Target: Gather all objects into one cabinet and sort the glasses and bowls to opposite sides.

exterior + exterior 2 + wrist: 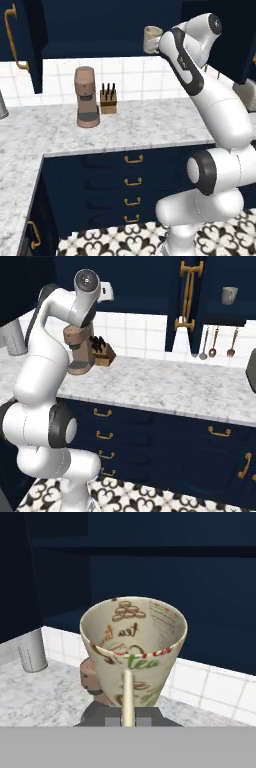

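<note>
Between hand (128,719) fingertips: cream mug (133,649), handle clamped, held upright before open navy cabinet (165,577).

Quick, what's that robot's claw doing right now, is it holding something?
Gripper: closed on the cream mug, holding it up in front of the open navy cabinet, above the counter.

The white arm (42,386) rises at the left of the frame, and its top joint is in the upper left, in front of the dark navy cabinet (150,281). Behind the arm, on the marble counter (170,386), stand a brown appliance (76,353) and a knife block (101,352). In the upper right a grey mug (229,295) sits in the open cabinet, beside the door with brass-gold handles (188,293); three utensils (214,345) hang below it.
</note>
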